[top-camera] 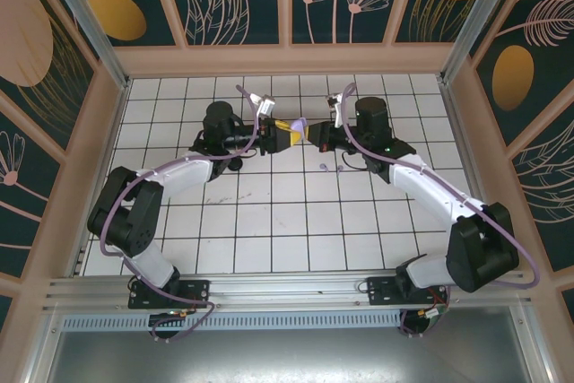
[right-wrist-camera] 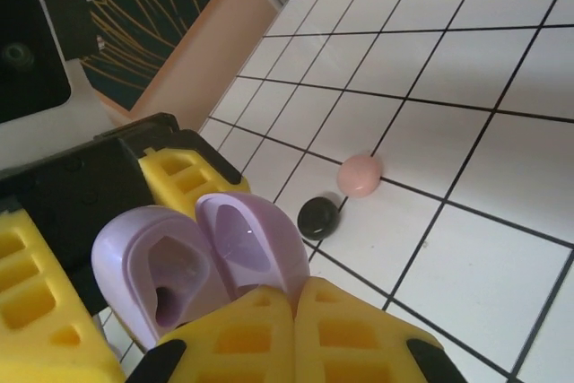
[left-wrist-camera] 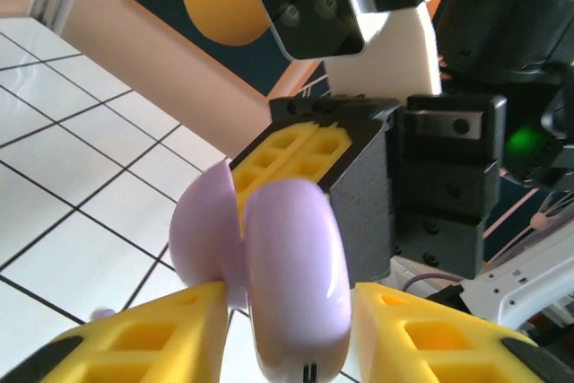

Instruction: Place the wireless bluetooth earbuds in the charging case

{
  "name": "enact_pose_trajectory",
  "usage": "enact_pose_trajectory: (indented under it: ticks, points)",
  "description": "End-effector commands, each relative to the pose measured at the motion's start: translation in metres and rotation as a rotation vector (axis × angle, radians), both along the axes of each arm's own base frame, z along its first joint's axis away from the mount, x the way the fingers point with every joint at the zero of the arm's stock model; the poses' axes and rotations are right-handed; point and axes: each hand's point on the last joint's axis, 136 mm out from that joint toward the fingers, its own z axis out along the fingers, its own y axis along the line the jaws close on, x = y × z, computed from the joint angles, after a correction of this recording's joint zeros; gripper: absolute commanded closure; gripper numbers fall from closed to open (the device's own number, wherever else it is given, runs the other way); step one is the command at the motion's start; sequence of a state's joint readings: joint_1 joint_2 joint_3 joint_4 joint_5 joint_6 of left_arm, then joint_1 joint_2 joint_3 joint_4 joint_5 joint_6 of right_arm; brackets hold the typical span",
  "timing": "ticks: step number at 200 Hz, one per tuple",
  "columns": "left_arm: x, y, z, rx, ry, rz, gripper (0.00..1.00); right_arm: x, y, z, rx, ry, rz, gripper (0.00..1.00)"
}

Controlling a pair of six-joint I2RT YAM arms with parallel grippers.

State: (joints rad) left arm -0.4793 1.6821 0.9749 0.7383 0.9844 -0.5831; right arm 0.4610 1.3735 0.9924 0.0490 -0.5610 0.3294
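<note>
your two arms meet over the far middle of the tiled table (top-camera: 269, 221). the lavender charging case (right-wrist-camera: 170, 266) sits between their fingers, open like a clam, both hollow halves turned toward the right wrist camera. your right gripper (right-wrist-camera: 296, 302) has its yellow fingers pressed together right at the lower edge of the lid; you cannot tell whether the rim is nipped between them. your left gripper (left-wrist-camera: 289, 307) has its fingers apart, one on each side of the case and close against it, but you cannot tell whether they clamp it or only flank it. two tiny lavender earbuds (top-camera: 324, 168) lie on the tiles just to the near side of the right gripper, outside the case. a round pink case (right-wrist-camera: 360, 175) and a round black case (right-wrist-camera: 318, 217) rest just beside each other on the table.
</note>
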Motion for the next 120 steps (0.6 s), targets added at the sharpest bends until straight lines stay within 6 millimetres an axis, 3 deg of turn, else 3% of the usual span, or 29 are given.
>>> enact_pose_trajectory:
  ticks: [1, 25, 56, 93, 97, 120]
  points:
    - [0.01, -0.002, 0.002, 0.043, -0.053, 0.036, 0.46, 0.013, -0.008, 0.012, -0.065, -0.061, -0.045, 1.0]
    - [0.02, 0.003, 0.001, 0.117, -0.082, 0.048, 0.35, 0.024, -0.026, 0.0, -0.173, -0.063, -0.093, 1.0]
    - [0.026, 0.013, 0.0, 0.209, -0.098, 0.016, 0.28, 0.031, -0.047, -0.013, -0.303, -0.082, -0.13, 1.0]
    - [0.017, 0.019, -0.005, 0.302, -0.097, -0.069, 0.25, 0.027, -0.055, -0.025, -0.423, -0.126, -0.09, 1.0]
    - [0.018, 0.018, -0.018, 0.32, -0.071, -0.082, 0.25, 0.025, -0.055, -0.026, -0.432, -0.131, -0.08, 1.0]
    - [0.012, 0.018, -0.026, 0.34, -0.048, -0.138, 0.24, 0.018, -0.053, -0.032, -0.487, -0.154, -0.035, 1.0]
